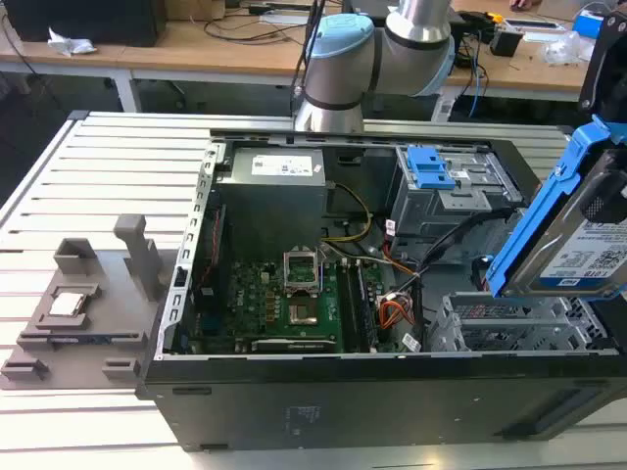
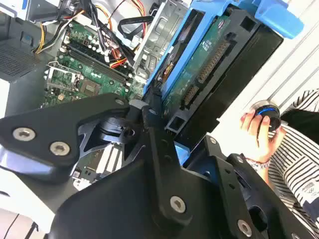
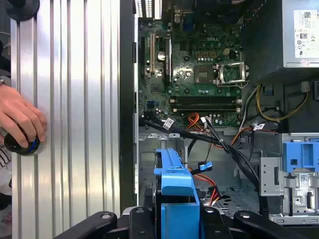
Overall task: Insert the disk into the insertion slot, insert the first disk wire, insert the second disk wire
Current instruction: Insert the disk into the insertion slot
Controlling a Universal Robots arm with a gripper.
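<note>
The black end effector [image 3: 175, 224] is clamped tight on one disk [image 1: 580, 230], a flat rectangular silver hard drive framed by a bright blue plastic carrier, gripping it by the carrier. The disk hangs just above the insertion slot [image 1: 509, 328], a low silver perforated sheet-metal cage, and is not in a bay. Its long axis is tilted: the lower end is nearest the insertion slot and the upper end rises toward the exterior view's right. One white printed label faces the exterior view, and the green circuit-board side shows in the second wrist view. Beyond the insertion slot stands one taller grey metal cage [image 1: 446, 201] bearing one blue latch [image 1: 429, 166]. A second white label sits on the grey power supply box [image 1: 274, 191], farther from the insertion slot. Well apart from the insertion slot, one person's hand [image 3: 20, 122] rests on a round black button [image 3: 20, 144] on the slatted aluminium table [image 3: 75, 99].
</note>
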